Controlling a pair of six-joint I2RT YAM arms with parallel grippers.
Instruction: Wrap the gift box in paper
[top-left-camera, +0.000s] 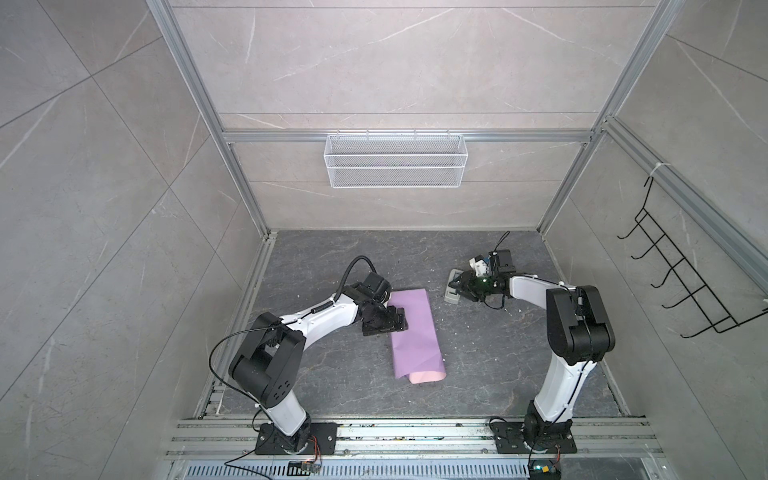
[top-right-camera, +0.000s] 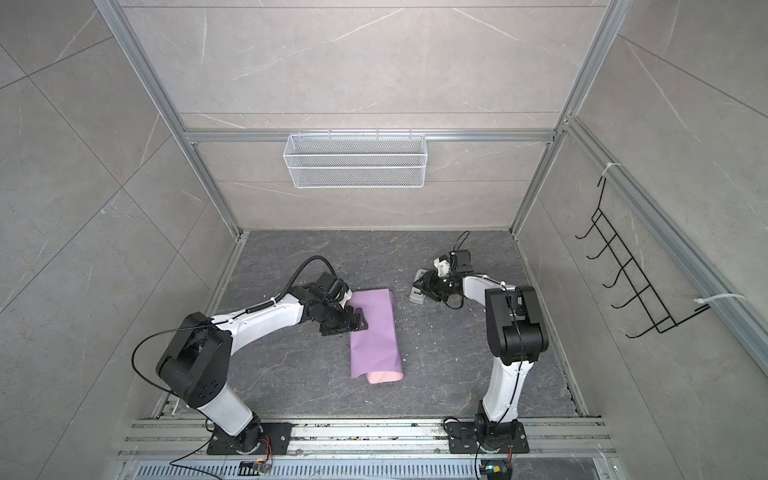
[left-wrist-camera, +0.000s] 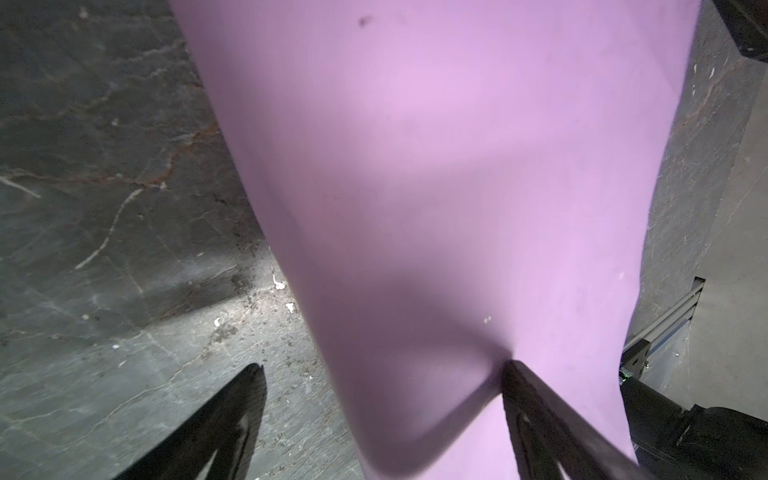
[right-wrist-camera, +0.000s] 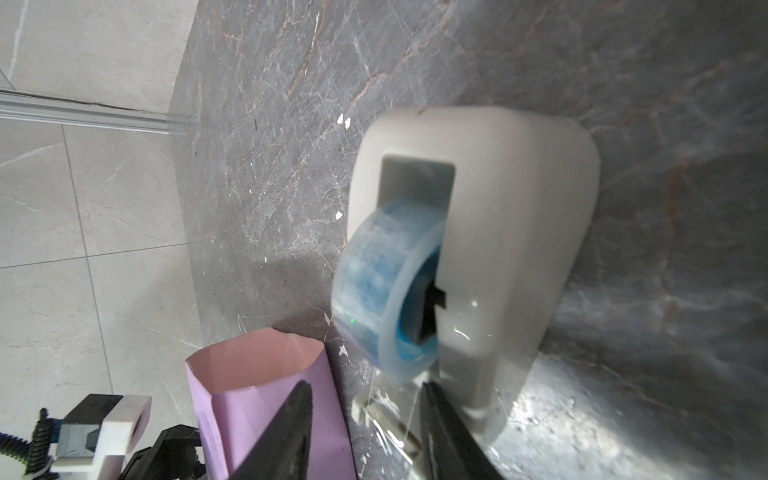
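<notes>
In a top view the paper (top-left-camera: 415, 332) lay folded lilac-side out on the table (top-left-camera: 332, 270), probably over the hidden gift box, with the left gripper (top-left-camera: 400, 321) at its edge to hold the fold. The left wrist view showed those jaws wide apart, one finger (left-wrist-camera: 540, 415) pressing the paper. The right wrist view showed the right gripper (right-wrist-camera: 368, 386) partly open astride the loose strip (right-wrist-camera: 392, 419) of the tape dispenser (right-wrist-camera: 519, 208).

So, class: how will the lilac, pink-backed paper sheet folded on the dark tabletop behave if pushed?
Probably floppy: the lilac paper sheet dimples where the open left gripper presses it. It looks thin, so likely light and may slide. Its pink-lined end gapes, so it could unfold.
</notes>
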